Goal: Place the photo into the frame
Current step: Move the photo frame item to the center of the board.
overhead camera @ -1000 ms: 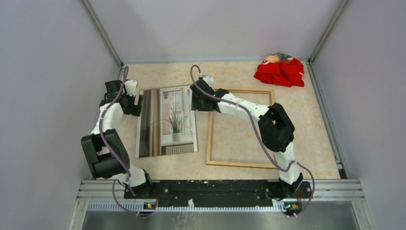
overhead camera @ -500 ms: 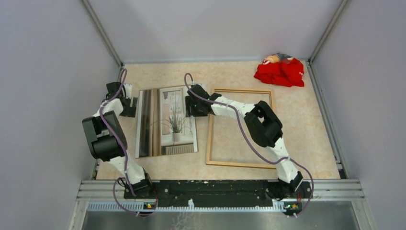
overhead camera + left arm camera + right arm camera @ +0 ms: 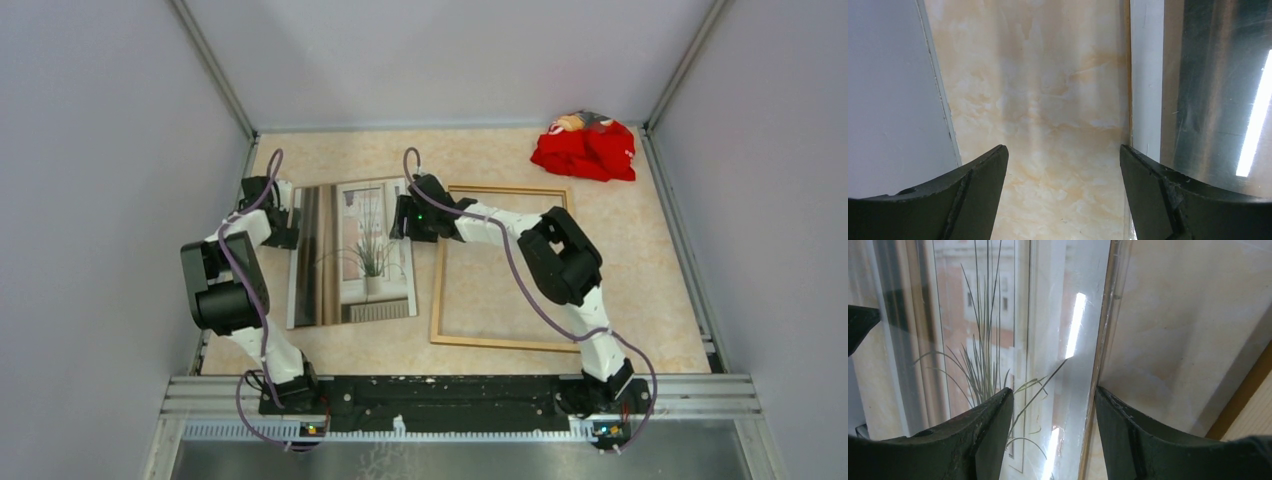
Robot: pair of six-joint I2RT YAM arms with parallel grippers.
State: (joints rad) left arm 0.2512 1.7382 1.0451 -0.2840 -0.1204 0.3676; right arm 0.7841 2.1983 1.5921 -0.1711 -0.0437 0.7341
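The left tool [image 3: 1063, 150] is spread wide and empty over bare bench [image 3: 500, 160], with the photo [image 3: 352, 255] beginning at its inboard finger. The right tool [image 3: 1053, 392], also parted and holding nothing, straddles the opposite long edge. Between them the photo lies flat, picture up, its long axis running away from the arm bases. The frame [image 3: 436, 300] lies parallel just outboard of the right tool.
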